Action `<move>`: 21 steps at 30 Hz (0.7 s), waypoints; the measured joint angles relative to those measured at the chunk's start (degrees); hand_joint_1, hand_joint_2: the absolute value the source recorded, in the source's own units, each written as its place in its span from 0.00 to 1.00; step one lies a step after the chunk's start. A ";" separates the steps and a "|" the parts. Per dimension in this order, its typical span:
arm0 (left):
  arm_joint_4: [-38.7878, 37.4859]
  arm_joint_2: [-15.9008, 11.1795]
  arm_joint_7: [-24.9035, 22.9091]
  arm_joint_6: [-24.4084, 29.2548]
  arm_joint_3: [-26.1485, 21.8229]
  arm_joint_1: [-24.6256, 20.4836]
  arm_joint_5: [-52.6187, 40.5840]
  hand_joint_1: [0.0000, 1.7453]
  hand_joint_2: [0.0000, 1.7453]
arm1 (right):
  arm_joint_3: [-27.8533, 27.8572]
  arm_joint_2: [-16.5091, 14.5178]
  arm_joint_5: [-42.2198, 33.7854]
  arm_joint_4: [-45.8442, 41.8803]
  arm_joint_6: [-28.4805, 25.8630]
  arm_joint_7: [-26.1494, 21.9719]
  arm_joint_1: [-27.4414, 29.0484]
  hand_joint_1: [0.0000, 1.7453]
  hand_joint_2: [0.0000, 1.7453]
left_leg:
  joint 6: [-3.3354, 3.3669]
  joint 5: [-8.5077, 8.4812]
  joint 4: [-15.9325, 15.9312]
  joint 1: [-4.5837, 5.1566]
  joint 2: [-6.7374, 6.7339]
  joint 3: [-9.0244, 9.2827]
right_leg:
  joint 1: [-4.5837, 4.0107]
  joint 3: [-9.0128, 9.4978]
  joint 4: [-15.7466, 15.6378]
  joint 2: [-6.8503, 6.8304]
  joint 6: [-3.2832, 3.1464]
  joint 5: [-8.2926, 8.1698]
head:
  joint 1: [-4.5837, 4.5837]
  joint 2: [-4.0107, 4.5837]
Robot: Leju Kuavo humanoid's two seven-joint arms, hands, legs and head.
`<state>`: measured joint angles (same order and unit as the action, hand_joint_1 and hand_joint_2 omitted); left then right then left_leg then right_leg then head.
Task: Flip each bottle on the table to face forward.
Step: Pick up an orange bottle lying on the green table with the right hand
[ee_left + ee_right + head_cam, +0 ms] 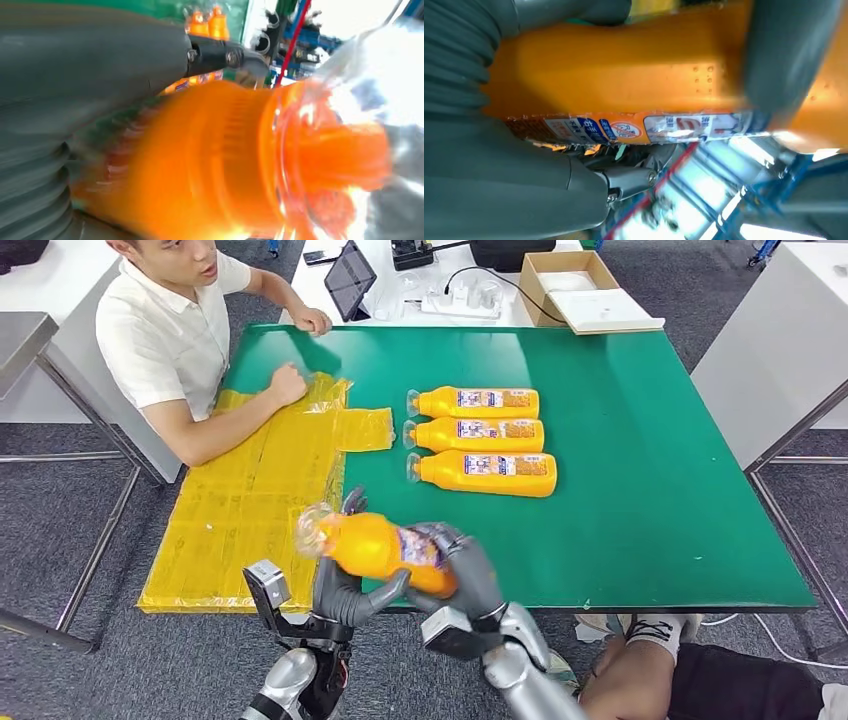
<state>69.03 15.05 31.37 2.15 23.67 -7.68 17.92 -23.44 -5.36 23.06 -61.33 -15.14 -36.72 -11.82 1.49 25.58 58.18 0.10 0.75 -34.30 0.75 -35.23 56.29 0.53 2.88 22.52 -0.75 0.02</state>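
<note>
The robot's right hand grips a single orange plastic bottle with a clear cap (375,548) above the near edge of the green table (650,490), the bottle lifted clear of the surface and tilted, its cap end pointing left. The left hand (345,585) is open below the bottle near the neck, thumb reaching up across the orange body, while the right hand (465,565) wraps over the bottle's base end, fingers curled around the label. In the left wrist view the orange body and clear cap (300,150) loom blurred just beyond the grey thumb (100,55). The right wrist view shows the bottle's printed label strip (624,127) between the grey thumb (499,185) and a dark finger (789,50) pressed on the orange side.

Three more orange plastic bottles (478,435) lie on their sides in a neat row farther back on the table, labels up and caps to the left, touching or nearly touching one another. A yellow plastic sheet (250,500) covers the table's left part and hangs past its near edge. A person in a white polo shirt (165,335) sits at the far left corner, one fist resting on the sheet. A cardboard box (585,285) sits on a white table beyond.
</note>
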 joint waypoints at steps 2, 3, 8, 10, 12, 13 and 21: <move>0.26 0.16 -0.36 0.45 -0.04 0.02 0.59 0.00 1.00 | -2.01 -0.82 -1.70 1.01 -0.07 0.07 0.43 1.00 1.00 | -0.01 -0.01 -0.01 -0.05 0.11 -0.04 | -0.04 0.00 0.01 -0.08 -0.02 0.02 | -0.03 0.00; 0.32 0.19 -0.47 0.53 -0.06 0.03 0.80 0.00 1.00 | -2.68 -1.01 -2.38 1.35 0.13 0.15 0.46 1.00 1.00 | -0.01 -0.01 -0.01 -0.06 0.11 -0.05 | -0.04 0.00 0.01 -0.10 -0.02 0.02 | -0.03 0.00; 0.44 0.29 -0.57 -0.26 -0.07 0.11 1.21 0.00 1.00 | -4.52 -1.78 -4.28 2.93 1.36 0.25 0.37 1.00 1.00 | 0.00 -0.02 -0.01 0.01 0.08 -0.04 | 0.03 0.02 -0.01 -0.10 -0.01 -0.01 | -0.04 0.00; 0.42 0.29 -1.93 -1.94 -0.06 0.13 2.44 0.00 1.00 | -4.76 -2.11 -4.50 3.67 1.09 -0.11 0.23 1.00 1.00 | 0.00 -0.02 -0.01 0.02 0.11 -0.04 | 0.04 0.03 -0.01 -0.11 -0.01 -0.01 | -0.03 0.00; 0.26 0.28 -3.64 -3.78 -0.06 0.10 4.26 0.00 1.00 | -4.96 -2.27 -4.44 4.29 0.61 -0.58 0.00 1.00 1.00 | 0.00 -0.02 -0.01 0.02 0.11 -0.04 | 0.04 0.03 0.00 -0.11 0.00 -0.01 | -0.03 0.00; 0.10 0.27 -4.34 -4.52 -0.06 0.09 5.02 0.00 1.00 | -5.08 -2.32 -4.39 4.51 0.36 -0.75 -0.14 1.00 1.00 | 0.00 -0.02 -0.01 0.02 0.10 -0.04 | 0.04 0.03 0.00 -0.10 0.00 -0.01 | -0.03 0.00; -1.97 -0.02 -7.56 -8.68 -0.06 -0.27 9.15 0.81 1.00 | -5.98 -2.70 -4.42 5.18 -0.42 -0.90 -1.07 0.99 1.00 | -0.01 -0.02 -0.01 0.00 0.09 -0.03 | 0.02 0.01 0.00 -0.10 -0.01 -0.01 | -0.03 0.00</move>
<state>67.07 15.04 23.81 -6.54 23.61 -7.95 27.07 -29.41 -8.06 18.64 -56.16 -15.55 -37.62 -12.89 1.49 25.56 58.17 0.10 0.84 -34.33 0.77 -35.23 56.29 0.43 2.88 22.52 -0.78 0.02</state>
